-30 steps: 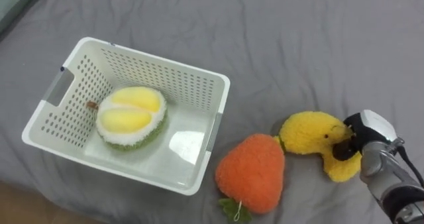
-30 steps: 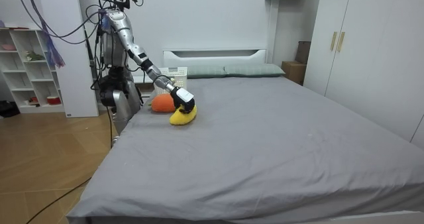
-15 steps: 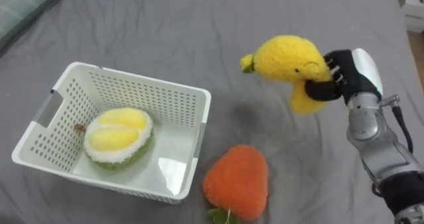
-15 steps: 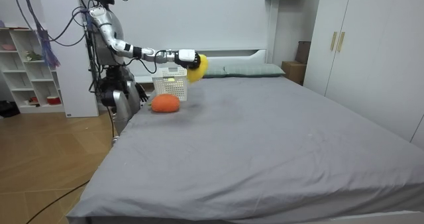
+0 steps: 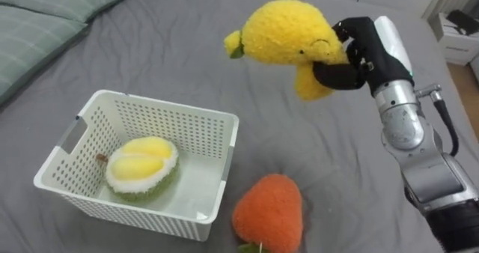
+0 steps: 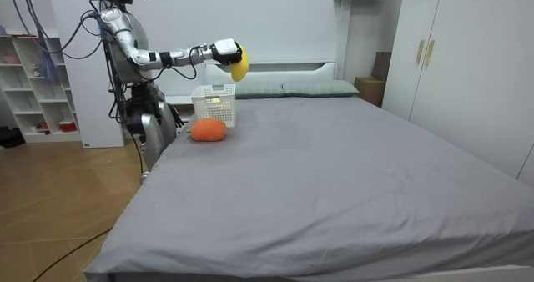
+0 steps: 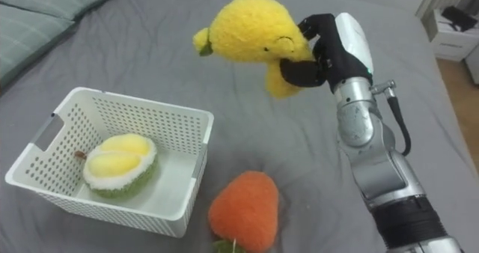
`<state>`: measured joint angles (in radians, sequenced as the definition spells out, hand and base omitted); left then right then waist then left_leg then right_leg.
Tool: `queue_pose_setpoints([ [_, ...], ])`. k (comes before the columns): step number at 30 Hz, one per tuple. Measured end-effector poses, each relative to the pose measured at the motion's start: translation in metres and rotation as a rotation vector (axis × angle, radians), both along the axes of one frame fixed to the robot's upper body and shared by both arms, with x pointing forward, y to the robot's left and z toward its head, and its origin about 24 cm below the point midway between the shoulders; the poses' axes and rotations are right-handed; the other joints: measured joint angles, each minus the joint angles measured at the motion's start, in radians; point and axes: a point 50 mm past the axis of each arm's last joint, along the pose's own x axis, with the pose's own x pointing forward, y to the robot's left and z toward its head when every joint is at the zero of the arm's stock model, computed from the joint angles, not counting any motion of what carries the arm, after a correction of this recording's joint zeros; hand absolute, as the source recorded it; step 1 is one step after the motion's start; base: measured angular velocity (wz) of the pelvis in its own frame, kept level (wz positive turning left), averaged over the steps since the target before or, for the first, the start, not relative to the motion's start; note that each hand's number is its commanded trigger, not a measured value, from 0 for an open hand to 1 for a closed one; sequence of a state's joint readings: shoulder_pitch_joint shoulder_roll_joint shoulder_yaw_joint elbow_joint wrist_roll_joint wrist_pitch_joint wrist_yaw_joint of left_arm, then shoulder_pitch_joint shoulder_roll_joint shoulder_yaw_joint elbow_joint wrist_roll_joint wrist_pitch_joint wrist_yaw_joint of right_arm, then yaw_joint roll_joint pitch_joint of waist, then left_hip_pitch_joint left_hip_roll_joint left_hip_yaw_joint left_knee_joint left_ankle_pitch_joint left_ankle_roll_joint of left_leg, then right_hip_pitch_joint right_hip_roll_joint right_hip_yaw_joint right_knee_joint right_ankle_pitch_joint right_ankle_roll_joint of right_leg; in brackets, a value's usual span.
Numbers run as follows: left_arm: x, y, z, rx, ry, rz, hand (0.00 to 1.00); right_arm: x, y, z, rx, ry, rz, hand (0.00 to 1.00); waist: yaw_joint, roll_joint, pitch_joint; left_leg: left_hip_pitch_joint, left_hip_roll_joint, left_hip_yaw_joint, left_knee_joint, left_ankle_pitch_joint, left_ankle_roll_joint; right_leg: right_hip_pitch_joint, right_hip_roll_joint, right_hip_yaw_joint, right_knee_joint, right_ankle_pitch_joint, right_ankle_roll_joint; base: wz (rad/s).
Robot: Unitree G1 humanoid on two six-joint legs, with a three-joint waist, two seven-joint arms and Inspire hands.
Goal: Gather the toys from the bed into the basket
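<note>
- Done: the durian toy [image 5: 141,165] lies in the white basket [image 5: 161,105].
- Underway: my right robot hand [image 5: 370,55] is clamped round the yellow plush toy [image 5: 288,40], held in the air above the bed [image 5: 187,51].
- Left: the orange strawberry toy [image 5: 268,215] lies on the bed, just beside the basket.

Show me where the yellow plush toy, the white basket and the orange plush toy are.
yellow plush toy [image 5: 281,32], left eye view, on its fuzzy body.
white basket [image 5: 168,129], left eye view, on its far wall.
orange plush toy [image 5: 269,212], left eye view, on its rounded middle.
</note>
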<state>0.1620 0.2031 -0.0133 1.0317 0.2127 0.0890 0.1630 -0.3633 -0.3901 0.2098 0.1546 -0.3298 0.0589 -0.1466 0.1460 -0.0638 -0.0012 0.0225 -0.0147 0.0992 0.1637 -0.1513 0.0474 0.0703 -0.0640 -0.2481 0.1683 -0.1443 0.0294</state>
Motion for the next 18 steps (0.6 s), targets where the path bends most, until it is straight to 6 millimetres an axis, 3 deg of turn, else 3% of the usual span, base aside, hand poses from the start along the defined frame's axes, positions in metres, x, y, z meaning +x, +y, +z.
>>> queue_pose_setpoints([
  [8,0.008,-0.001,0.002,0.009,-0.006,-0.066,0.00,-0.002,0.019,0.006,-0.030,-0.015,0.065,1.00,0.032,-0.003,0.0068,-0.001,-0.001,-0.026,-0.004,-0.001,-0.001,0.001,0.002,-0.016,0.000,0.000,0.001,0.08],
  [18,0.013,-0.006,0.001,0.021,0.019,-0.131,0.00,-0.008,0.061,-0.011,-0.091,0.085,0.202,1.00,0.094,-0.015,0.0126,-0.011,-0.015,-0.078,-0.006,-0.001,-0.001,0.021,-0.002,-0.036,-0.018,-0.005,0.009,0.13],
])
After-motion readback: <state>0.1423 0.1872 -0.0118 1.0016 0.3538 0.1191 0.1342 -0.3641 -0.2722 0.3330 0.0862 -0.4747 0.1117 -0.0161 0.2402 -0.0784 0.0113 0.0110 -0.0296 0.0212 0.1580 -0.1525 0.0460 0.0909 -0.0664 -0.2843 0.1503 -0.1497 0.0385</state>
